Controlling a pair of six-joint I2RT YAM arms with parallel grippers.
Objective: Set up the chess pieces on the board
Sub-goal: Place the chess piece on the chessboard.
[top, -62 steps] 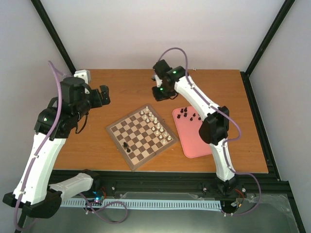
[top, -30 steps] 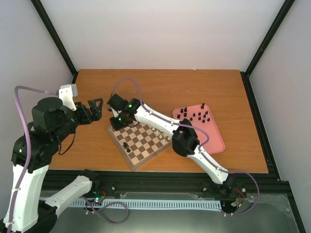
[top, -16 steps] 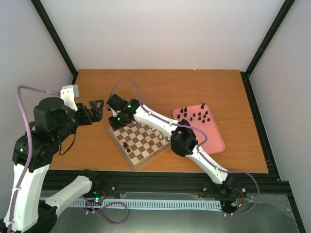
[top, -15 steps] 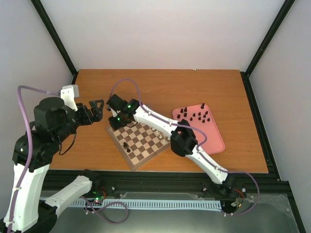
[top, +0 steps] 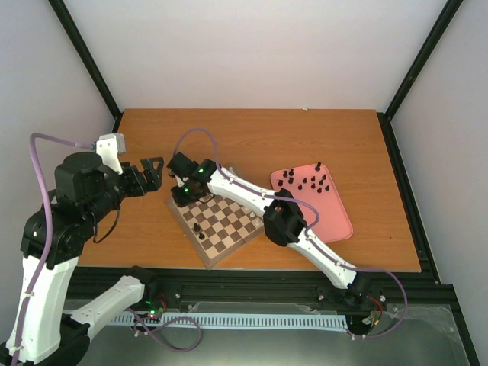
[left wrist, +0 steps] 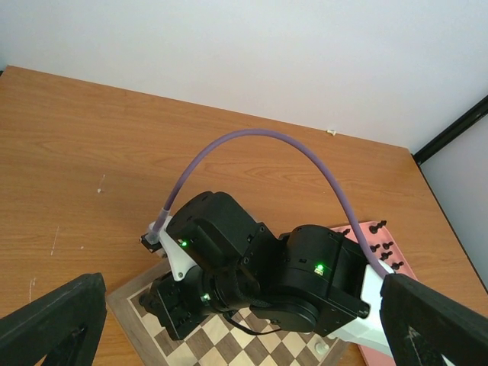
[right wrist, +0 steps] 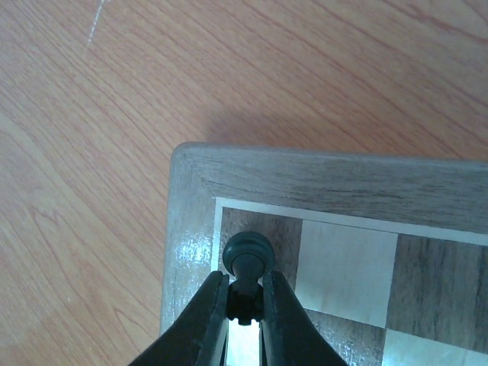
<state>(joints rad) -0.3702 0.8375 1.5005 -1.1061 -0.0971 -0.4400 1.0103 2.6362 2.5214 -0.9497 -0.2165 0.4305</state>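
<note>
At the frame's left, the left jaws hang spread open above the desk (top: pixel 267 137). Centre-left, the right jaws pinch a black chess piece (right wrist: pixel 248 255) over the dark corner square of the board (top: pixel 221 225). Further right, other black pieces (top: pixel 305 181) stand on the pink tray (top: pixel 328 217).

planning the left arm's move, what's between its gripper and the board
The right gripper, per the top view. The left gripper is open; the right gripper holds a piece over a corner of the board.
</note>
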